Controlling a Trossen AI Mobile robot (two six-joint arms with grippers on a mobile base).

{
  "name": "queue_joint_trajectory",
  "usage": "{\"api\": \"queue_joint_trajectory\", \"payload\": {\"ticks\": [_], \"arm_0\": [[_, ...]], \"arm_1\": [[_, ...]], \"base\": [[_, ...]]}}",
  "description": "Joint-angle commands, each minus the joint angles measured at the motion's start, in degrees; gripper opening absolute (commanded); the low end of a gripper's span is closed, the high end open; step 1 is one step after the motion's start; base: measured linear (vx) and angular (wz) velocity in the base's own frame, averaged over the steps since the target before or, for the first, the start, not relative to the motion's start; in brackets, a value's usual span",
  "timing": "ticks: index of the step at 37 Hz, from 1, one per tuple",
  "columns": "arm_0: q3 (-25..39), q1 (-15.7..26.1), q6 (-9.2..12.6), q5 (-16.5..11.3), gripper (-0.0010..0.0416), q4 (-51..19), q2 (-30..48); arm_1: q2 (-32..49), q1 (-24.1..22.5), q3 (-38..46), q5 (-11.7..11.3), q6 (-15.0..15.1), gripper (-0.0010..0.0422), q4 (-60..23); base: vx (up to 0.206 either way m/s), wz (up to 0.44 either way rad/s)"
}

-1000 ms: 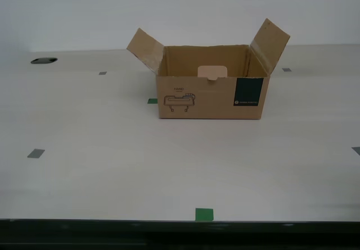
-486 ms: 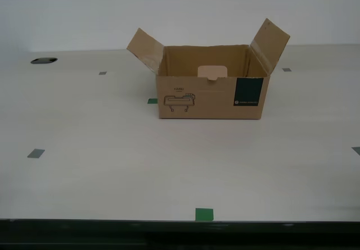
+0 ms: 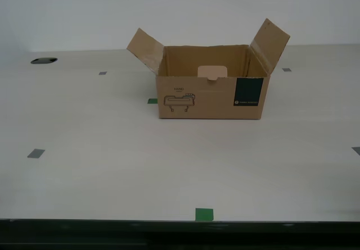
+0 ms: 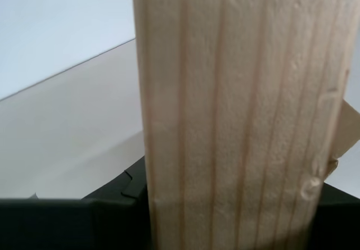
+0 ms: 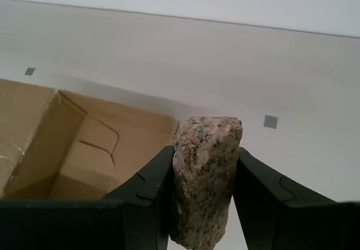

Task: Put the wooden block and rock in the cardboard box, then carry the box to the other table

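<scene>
The cardboard box (image 3: 209, 95) stands open on a smooth pale table (image 3: 112, 171), side flaps raised, near the middle of the exterior view. Neither arm shows in that view. My first gripper (image 5: 203, 171) is shut on the rock (image 5: 205, 177), a speckled beige-grey stone, and hangs above the open box (image 5: 84, 149) near its rim. My second gripper (image 4: 236, 205) is shut on the wooden block (image 4: 242, 121), whose pale grained face fills most of that view and hides what lies beyond it. The other table is out of view.
Grey squares (image 3: 36, 153) and green squares (image 3: 204, 214) mark the tabletop. A dark round hole (image 3: 44, 60) sits at the far side on the exterior view's left. The table's dark front edge (image 3: 180, 227) runs along the bottom of that view.
A small tan shape at the exterior view's top edge one second ago is no longer there. The box has not moved.
</scene>
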Motion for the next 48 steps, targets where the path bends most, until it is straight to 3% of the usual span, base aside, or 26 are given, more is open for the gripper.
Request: {"api": "queue_joint_trajectory", "payload": {"ticks": [1, 16, 35, 38, 41, 48], "arm_0": [[-0.04, 1.77, 0.50, -0.42, -0.0001, 0.13, -0.07], [-0.04, 8.74, 0.87, -0.42, -0.0001, 1.66, 0.28], [-0.07, 13.35, 1.31, -0.42, -0.0001, 5.95, 0.28], [-0.13, 13.92, 1.38, -0.42, -0.0001, 6.58, 0.28], [-1.05, 14.47, 1.44, -0.42, -0.0001, 8.09, 0.28], [-4.85, 15.56, 1.86, -0.42, -0.0001, 9.75, 0.26]], "arm_1": [[-0.02, -0.37, 0.09, 0.42, 1.16, -0.0001, 0.66], [-0.02, -3.32, -2.95, 0.42, 1.99, -0.0001, 5.92], [-0.02, -7.34, -11.78, 0.44, 2.64, -0.0001, 15.41], [-0.02, -8.33, -13.79, 1.27, 2.64, -0.0001, 18.47], [-0.02, -9.25, -15.91, 2.34, 2.60, -0.0001, 20.98], [-0.02, -10.49, -20.33, 2.34, 2.64, -0.0001, 25.29]], "base": [[0.000, 0.000], [0.000, 0.000], [0.000, 0.000], [0.000, 0.000], [0.000, 0.000], [0.000, 0.000]]}}
